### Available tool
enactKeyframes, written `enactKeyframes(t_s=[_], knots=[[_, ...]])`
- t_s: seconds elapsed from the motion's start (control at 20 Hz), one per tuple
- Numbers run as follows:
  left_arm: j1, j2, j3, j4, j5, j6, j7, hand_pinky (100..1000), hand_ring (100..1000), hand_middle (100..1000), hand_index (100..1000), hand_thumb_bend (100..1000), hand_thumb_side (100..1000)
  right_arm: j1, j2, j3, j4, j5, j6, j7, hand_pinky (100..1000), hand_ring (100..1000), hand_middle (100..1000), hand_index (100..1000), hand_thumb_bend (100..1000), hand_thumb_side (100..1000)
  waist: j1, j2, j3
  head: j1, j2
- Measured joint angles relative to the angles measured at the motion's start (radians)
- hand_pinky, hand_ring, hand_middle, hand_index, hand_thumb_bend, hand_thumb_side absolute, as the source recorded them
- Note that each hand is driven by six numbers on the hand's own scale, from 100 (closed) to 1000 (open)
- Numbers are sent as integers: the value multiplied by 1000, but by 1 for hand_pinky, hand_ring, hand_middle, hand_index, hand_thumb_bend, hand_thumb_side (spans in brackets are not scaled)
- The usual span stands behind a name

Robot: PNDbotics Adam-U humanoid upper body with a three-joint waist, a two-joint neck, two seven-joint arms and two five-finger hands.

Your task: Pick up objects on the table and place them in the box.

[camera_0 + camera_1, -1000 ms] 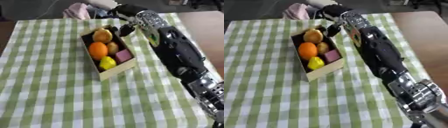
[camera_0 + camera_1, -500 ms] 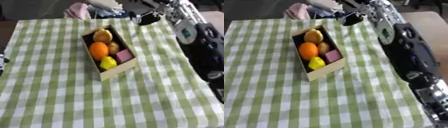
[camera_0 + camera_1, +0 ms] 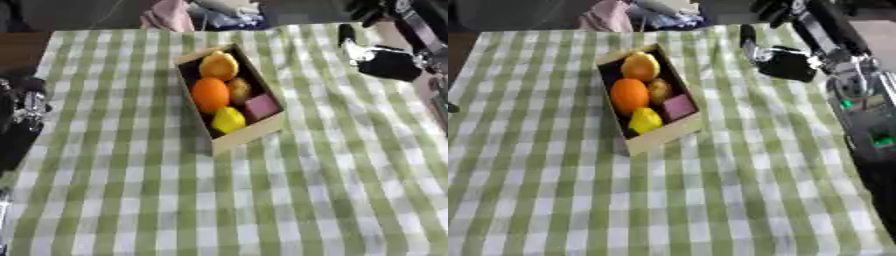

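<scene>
Right now the box (image 3: 229, 100) sits mid-bench on the green check cloth (image 3: 262, 200), slightly far of centre, w/ an orange (image 3: 209, 93), two yellow fruits, a small brownish one & a pink block (image 3: 262, 106) inside. Right hand (image 3: 785, 62) is up over the far right of the bench, well apart from the box; fingers look empty, but can't tell if curled or straight. Left hand (image 3: 26, 102) shows at the left edge, fingers unclear too. No loose object visible on the cloth, so the job looks about done. To finish well: lift the arm high, clear of the box rim, don't snag the cloth.
</scene>
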Motion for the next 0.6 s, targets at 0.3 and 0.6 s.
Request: enactKeyframes(t_s=[0.3, 0.6], knots=[[8, -21, 0, 0, 9, -1, 15, 731, 531, 675, 826, 100, 776, 131, 81, -46, -19, -99, -38, -106, 578, 650, 637, 939, 100, 470, 3, 1, -14, 21, 6], [19, -47, -1, 1, 21, -1, 26, 736, 545, 690, 827, 100, 786, 212, 152, -69, -18, -149, -60, -158, 568, 641, 627, 935, 100, 470, 3, 1, -24, 36, 6]])
